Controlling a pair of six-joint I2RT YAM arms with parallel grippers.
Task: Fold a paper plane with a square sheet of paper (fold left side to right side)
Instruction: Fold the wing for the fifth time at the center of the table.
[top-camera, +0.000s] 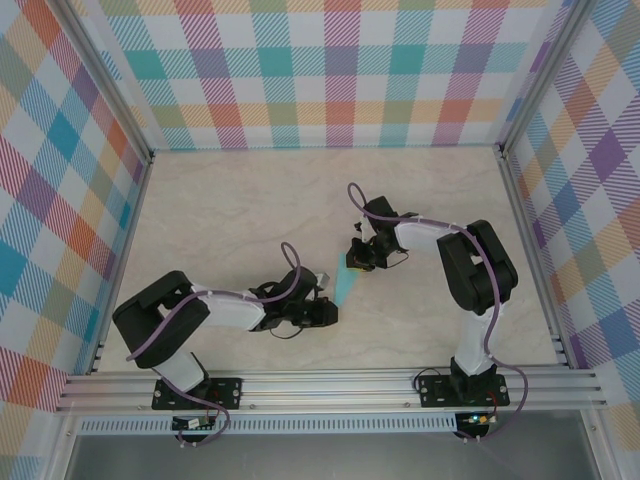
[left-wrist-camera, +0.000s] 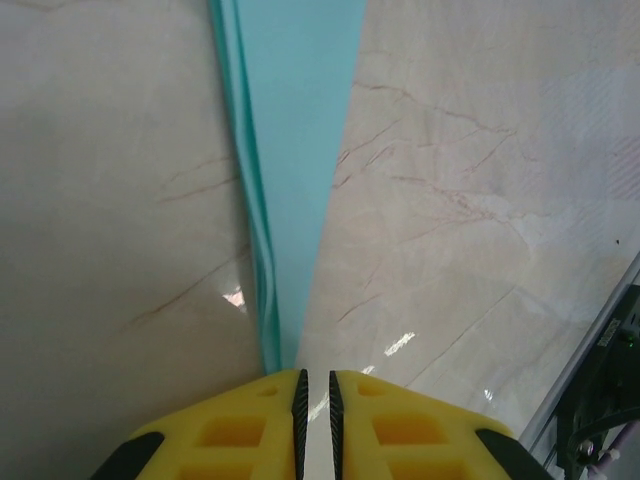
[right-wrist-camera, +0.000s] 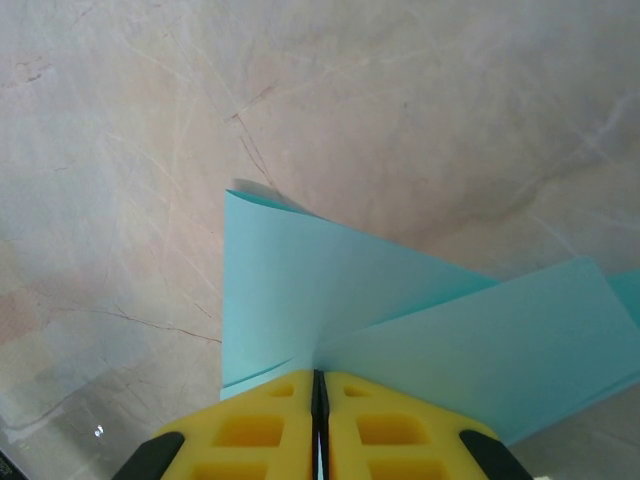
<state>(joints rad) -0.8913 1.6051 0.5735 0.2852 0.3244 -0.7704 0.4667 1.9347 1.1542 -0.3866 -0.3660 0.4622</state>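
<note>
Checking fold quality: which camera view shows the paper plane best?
Left wrist: the paper plane runs long, layered edges crisp, narrowing to its tip. Right wrist shows its spread tail flaps; top view, a tiny turquoise sliver.

Back half of the counter (top-camera: 240, 195) is wide open — the only blockage sits mid-counter, where left claw (top-camera: 328, 303) and right claw (top-camera: 357, 258) crowd the paper plane (top-camera: 346, 284) — checked walls (top-camera: 330, 80) beyond.

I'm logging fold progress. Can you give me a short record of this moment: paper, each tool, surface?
paper: paper plane, narrow turquoise wedge, between the two tools
right tool: shut on the plane's flaps
left tool: jaws almost together at the narrow tip; grip unclear
surface: marbled table
</note>
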